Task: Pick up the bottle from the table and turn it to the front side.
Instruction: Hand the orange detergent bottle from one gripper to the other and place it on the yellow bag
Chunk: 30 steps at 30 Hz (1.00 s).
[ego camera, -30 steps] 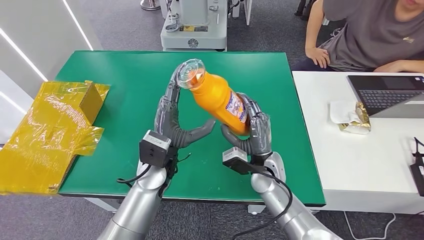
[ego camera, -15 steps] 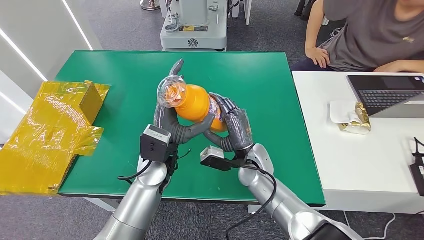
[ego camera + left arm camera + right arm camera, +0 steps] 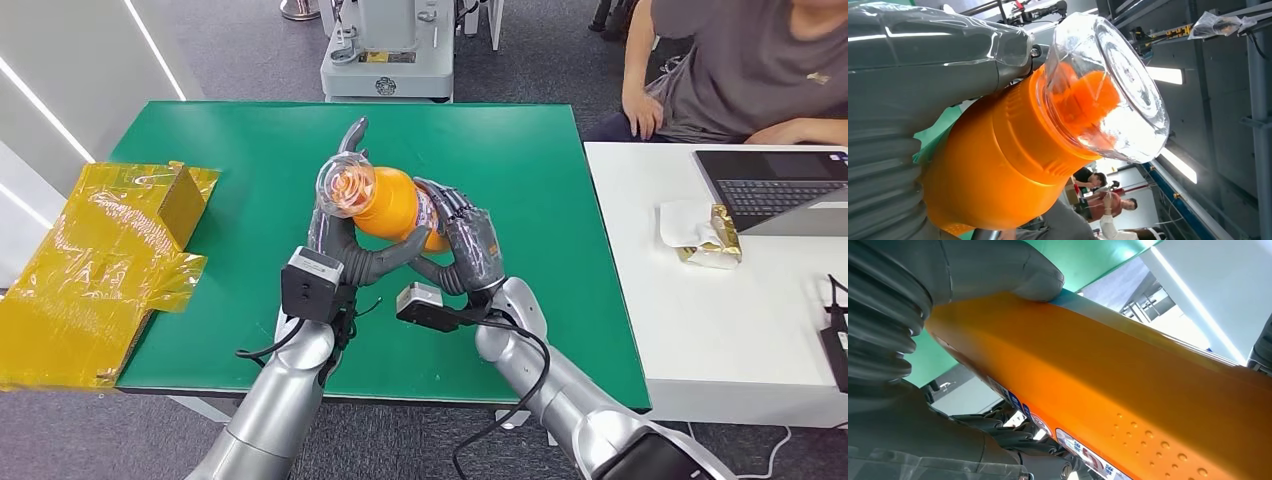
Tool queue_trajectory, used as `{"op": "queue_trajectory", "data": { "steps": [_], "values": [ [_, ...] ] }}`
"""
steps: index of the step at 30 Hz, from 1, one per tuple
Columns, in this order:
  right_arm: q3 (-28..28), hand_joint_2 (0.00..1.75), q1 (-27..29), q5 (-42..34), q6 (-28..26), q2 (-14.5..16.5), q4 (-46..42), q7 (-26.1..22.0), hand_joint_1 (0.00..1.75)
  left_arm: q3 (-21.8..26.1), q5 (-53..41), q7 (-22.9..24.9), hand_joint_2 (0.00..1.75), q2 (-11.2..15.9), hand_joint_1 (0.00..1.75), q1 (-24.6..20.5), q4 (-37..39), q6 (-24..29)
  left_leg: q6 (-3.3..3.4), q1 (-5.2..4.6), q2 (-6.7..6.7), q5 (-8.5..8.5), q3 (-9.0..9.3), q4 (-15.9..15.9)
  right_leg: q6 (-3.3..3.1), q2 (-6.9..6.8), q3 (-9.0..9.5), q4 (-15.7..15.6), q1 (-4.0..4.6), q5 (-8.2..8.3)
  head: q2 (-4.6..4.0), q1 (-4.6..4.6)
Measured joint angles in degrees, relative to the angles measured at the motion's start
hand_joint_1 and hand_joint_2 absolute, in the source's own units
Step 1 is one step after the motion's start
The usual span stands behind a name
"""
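An orange bottle [image 3: 392,205] with a clear domed cap [image 3: 343,187] hangs above the green table [image 3: 250,150], tilted with its cap toward me and to the left. My right hand [image 3: 467,250] grips its lower body from the right. My left hand [image 3: 345,245] cradles the bottle near the neck, its thumb under the body and fingers behind the cap. The left wrist view is close on the bottle's shoulder [image 3: 998,165] and cap [image 3: 1108,85]. The right wrist view looks along the orange body [image 3: 1108,385], where a label strip [image 3: 1083,452] shows.
A crumpled yellow plastic wrap with a small box [image 3: 110,250] lies at the table's left edge. A white desk [image 3: 720,330] on the right carries a laptop [image 3: 780,185] and a gold packet [image 3: 712,238]. A seated person [image 3: 740,70] is behind it. A machine base [image 3: 388,60] stands beyond the table.
My right hand has carried the bottle left and lowered it into my left hand. The bottle has tipped so its cap faces me; in the last half second it barely moved.
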Motion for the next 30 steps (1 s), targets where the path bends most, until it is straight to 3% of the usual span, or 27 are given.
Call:
{"op": "queue_trajectory", "data": {
  "steps": [12,16,17,30],
  "values": [
    [0.0,1.75,-0.1,0.0,0.0,0.3,0.5,0.0,1.75,0.0,0.0,0.1,1.75,0.0,0.0,0.0,0.0,0.0,0.0,0.0,0.0,0.0,0.0,0.0,0.0,0.0,0.0,0.0,0.0,0.0,0.0,0.0],
    [0.0,1.75,-0.1,0.0,0.0,0.3,0.5,0.0,1.75,0.0,-0.1,0.1,1.75,0.0,1.68,-0.2,0.2,0.0,0.0,0.0,0.0,0.0,0.0,0.0,0.0,0.0,0.0,0.0,0.0,0.0,0.0,0.0],
    [0.0,1.75,-0.1,0.0,0.0,0.3,0.6,0.0,1.75,0.0,-0.2,0.1,1.75,0.0,1.75,-0.3,0.3,0.0,0.0,0.0,0.0,0.0,0.0,0.0,0.0,0.0,0.0,0.0,0.0,0.0,0.0,0.0],
    [0.1,1.75,0.4,-1.4,0.0,0.4,0.6,0.0,1.75,0.0,2.4,-2.4,1.75,-0.2,1.75,-1.2,2.5,3.8,0.0,0.0,0.0,0.0,0.0,0.0,0.0,0.0,0.0,0.0,0.0,0.0,0.0,0.0]
  ]
}}
